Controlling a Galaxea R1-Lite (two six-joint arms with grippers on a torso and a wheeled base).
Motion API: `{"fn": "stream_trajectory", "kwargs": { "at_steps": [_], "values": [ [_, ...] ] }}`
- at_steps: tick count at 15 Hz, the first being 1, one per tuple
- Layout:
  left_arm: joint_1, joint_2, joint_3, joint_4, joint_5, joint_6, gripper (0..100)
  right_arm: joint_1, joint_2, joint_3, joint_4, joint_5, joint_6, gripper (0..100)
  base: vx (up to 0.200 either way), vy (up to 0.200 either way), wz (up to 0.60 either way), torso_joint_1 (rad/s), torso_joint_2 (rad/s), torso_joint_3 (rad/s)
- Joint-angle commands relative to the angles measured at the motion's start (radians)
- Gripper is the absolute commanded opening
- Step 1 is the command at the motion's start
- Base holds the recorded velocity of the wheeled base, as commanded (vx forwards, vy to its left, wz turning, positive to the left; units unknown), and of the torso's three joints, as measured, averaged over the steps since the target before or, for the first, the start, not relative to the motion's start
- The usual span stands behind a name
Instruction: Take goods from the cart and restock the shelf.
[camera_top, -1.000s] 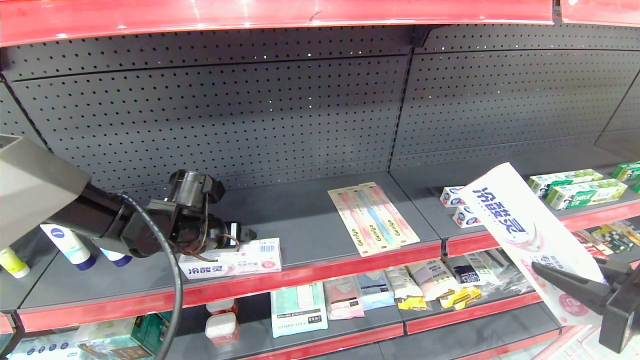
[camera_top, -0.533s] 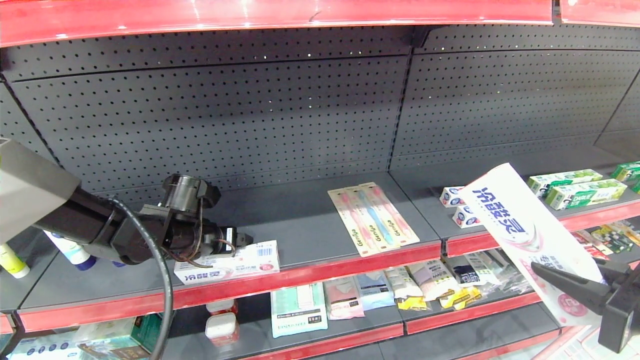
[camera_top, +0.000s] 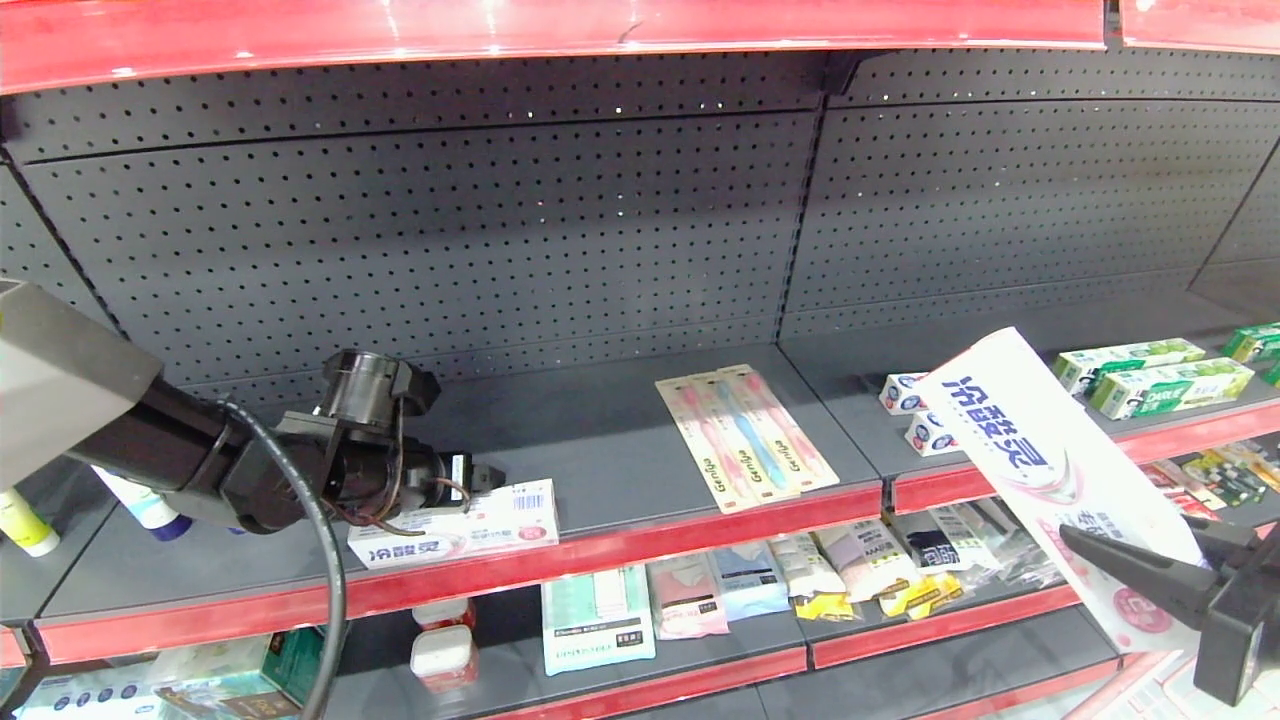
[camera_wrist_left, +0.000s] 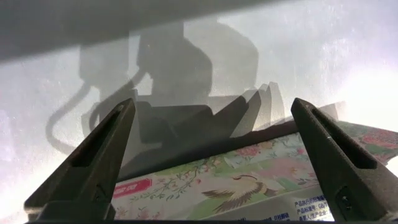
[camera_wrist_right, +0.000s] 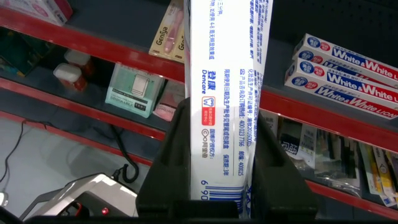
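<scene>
**Box by the shelf's lip could be dragged off**

The left pincer (camera_top: 488, 472) is spread over the back edge of the shelved toothpaste box (camera_top: 470, 525). That box lies flat on the shelf (camera_top: 600, 430), just behind its red front lip (camera_top: 640, 548). Whether a finger touches the box is hard to tell. If one does, withdrawing could drag the box over the lip. The right pincer (camera_wrist_right: 222, 115) pinches a second toothpaste box (camera_top: 1040, 440) by its lower end, tilted, in front of the shelf. So low a hold may let it pivot or slip.
</scene>
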Motion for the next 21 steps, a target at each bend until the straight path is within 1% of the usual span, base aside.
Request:
{"fn": "stream_trajectory", "kwargs": {
  "at_steps": [1,2,6,8,12,15,18,21],
  "values": [
    [0.012,0.014,-0.007,-0.042,0.007,-0.002,100,0.0,0.006,0.0,-0.001,0.0,0.0,0,0.0,0.0,0.0,0.0,0.0,0.0],
    [0.021,0.016,-0.005,-0.074,0.007,-0.001,100,0.0,0.007,0.0,-0.001,0.0,0.0,0,0.0,0.0,0.0,0.0,0.0,0.0],
    [0.067,-0.01,-0.013,-0.083,0.007,0.002,100,0.0,0.017,0.0,-0.001,0.0,0.0,0,0.0,0.0,0.0,0.0,0.0,0.0],
    [0.079,-0.038,-0.019,-0.079,0.004,0.002,100,0.0,0.021,-0.001,-0.001,0.0,0.0,0,0.0,0.0,0.0,0.0,0.0,0.0],
    [0.079,-0.139,0.0,-0.076,0.001,0.005,100,0.0,0.033,-0.007,-0.001,0.0,-0.003,0,0.0,0.0,0.0,0.0,0.0,0.0],
    [0.079,-0.236,0.05,-0.077,-0.002,0.005,100,0.0,0.044,-0.018,-0.001,0.0,-0.006,0,0.0,0.0,0.0,0.0,0.0,0.0],
    [0.081,-0.345,0.161,-0.079,-0.002,0.005,100,-0.001,0.047,-0.017,-0.001,0.0,-0.003,0,0.0,0.0,0.0,0.0,0.0,0.0],
    [0.081,-0.474,0.236,-0.076,-0.002,0.005,100,-0.004,0.069,-0.027,-0.001,-0.001,-0.003,0,0.0,0.0,0.0,0.0,0.0,0.0]
  ]
}}
